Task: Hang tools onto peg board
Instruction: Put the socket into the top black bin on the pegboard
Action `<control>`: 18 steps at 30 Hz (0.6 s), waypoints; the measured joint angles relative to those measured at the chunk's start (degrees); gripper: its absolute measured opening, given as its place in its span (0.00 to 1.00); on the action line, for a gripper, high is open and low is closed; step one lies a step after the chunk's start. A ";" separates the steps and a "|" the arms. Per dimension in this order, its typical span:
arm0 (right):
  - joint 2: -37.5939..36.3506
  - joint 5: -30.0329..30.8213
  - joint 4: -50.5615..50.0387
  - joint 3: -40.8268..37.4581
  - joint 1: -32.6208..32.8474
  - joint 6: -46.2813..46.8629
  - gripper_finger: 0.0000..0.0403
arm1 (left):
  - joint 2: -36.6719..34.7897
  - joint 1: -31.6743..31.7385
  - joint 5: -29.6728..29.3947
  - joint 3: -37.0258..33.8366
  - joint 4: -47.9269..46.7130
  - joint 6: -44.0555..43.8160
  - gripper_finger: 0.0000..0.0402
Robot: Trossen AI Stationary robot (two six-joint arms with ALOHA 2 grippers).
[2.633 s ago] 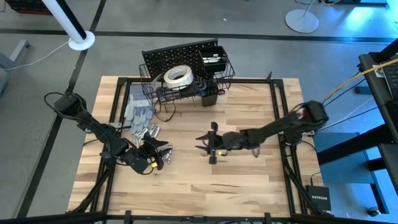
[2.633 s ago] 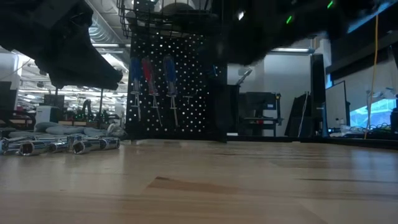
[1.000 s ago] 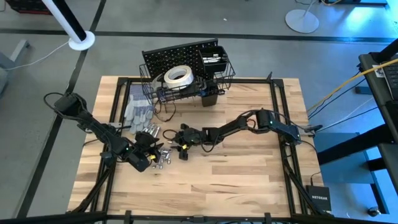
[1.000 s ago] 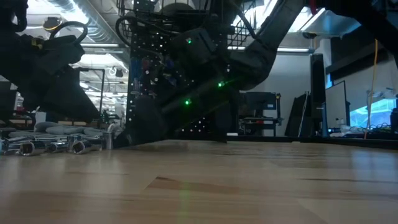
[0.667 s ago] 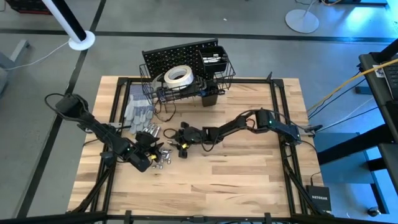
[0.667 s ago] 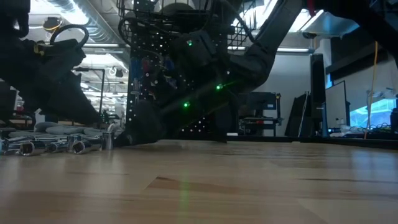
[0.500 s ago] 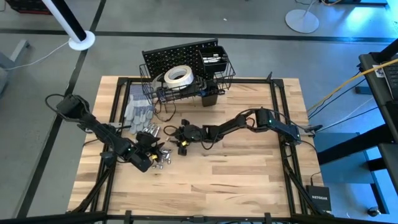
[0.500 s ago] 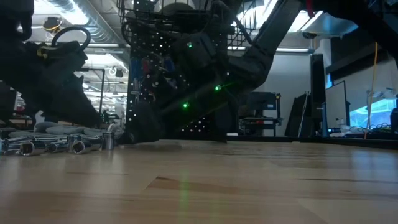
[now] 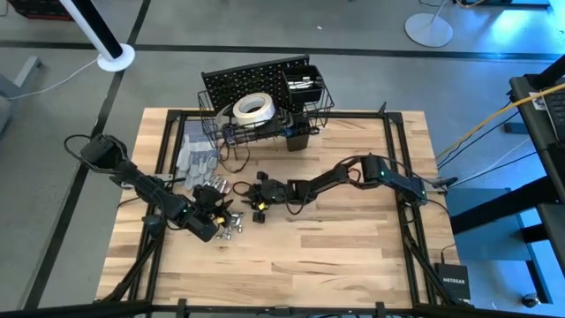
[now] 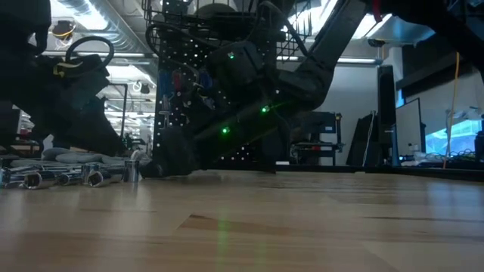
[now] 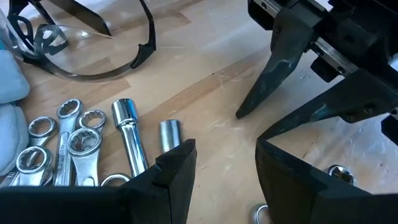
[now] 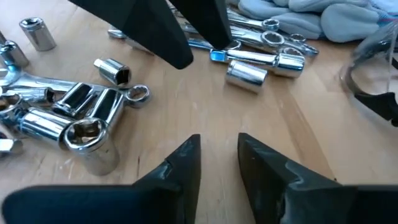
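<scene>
two dark robot arms over a wooden table [image 9: 353, 238], seen from above and from each wrist. left gripper [image 9: 214, 215] low at the near-left part of the table, among scattered silver tools [image 9: 221, 223]; fingers [image 11: 177, 168] parted with a clear gap, nothing between them, bare wood under the gap. ahead of those fingers and to one side, a row of silver wrenches [image 11: 59, 143] with ring ends, a long chrome socket [image 11: 127, 134] and a short socket [image 11: 169, 134] just beside the fingertip. beyond those, clear safety glasses with a dark frame [image 11: 93, 46] and the edge of grey gloves [image 11: 9, 74]. facing the left fingers, the dark fingertips of the other arm, pointing down at the wood, tips apart.

right gripper [image 9: 257, 198] stretched across the middle of the table, close to the left gripper, tips near but apart. fingers [image 12: 183, 165] narrowly parted, empty, a slim strip of bare wood between them. beyond the fingertips, a short chrome socket [image 12: 245, 74] and wrenches [image 12: 261, 34] lying flat; off to one side, a heap of large sockets [image 12: 81, 124] and a small socket [image 12: 113, 70], well clear of the fingers.

peg board [image 9: 252, 84] upright at the far edge of the table, well beyond both grippers, with a wire basket [image 9: 265, 119] holding a white tape roll [image 9: 252, 108]. grey gloves [image 9: 196, 159] flat between board and left gripper.
</scene>
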 joint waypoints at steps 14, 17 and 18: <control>-0.11 0.02 -1.37 0.09 -0.02 2.62 0.46 | -11.11 15.64 20.03 0.01 -10.71 6.69 0.48; -0.12 0.02 -1.48 0.09 -0.02 2.48 0.46 | -11.65 20.13 24.15 0.00 -9.77 10.28 0.48; -0.13 0.05 -1.52 0.09 -0.07 2.36 0.46 | -11.62 21.28 24.87 0.00 -9.64 11.30 0.48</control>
